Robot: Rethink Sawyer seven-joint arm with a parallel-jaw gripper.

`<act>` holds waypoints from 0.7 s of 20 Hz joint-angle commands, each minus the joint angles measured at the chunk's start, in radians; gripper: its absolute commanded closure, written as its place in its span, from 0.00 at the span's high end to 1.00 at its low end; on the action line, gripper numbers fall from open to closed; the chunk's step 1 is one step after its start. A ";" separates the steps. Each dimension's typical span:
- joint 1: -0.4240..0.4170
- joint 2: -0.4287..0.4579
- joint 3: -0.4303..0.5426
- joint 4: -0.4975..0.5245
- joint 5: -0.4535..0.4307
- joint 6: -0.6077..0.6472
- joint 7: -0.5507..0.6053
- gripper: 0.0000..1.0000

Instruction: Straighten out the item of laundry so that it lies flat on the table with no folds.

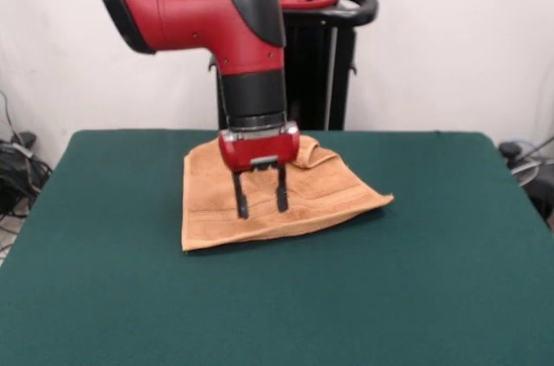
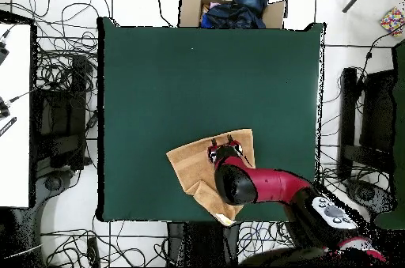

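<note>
One desk [image 1: 433, 297], rectangular, covered in dark green felt-like cloth; it fills the lower half of the front view and the middle of the overhead view [image 2: 206, 67].

One towel [image 1: 216, 219], orange-tan terry, lying on the desk just left of centre in the front view, toward the desk's upper edge in the frame. In the overhead view [image 2: 190, 166] it sits at lower centre of the green surface, close to the desk's bottom edge. Not flat: a bunched fold rises at its upper right in the front view, and its right corner runs out to a point. A woven stripe band shows along its lower edge in that view.

One red and black arm [image 1: 199, 7], entering from the top of the front view and reaching down over the towel.

One gripper [image 1: 258, 197], pointing down at a tilt; the two black fingers [image 1: 240, 197] stand fully apart with their tips at the cloth's surface. They pinch no cloth.

Room: white wall behind a black pedestal [image 1: 325, 72]; pale floor strewn with cables [image 2: 67, 67]; a cardboard box [image 2: 229, 8] of dark items above the desk in the overhead view.
</note>
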 commanded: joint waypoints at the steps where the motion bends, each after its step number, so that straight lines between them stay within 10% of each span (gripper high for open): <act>1: 0.061 0.097 -0.273 -0.134 0.108 -0.094 0.194 1.00; 14: 0.110 -0.024 -0.266 -0.029 0.164 0.019 0.190 1.00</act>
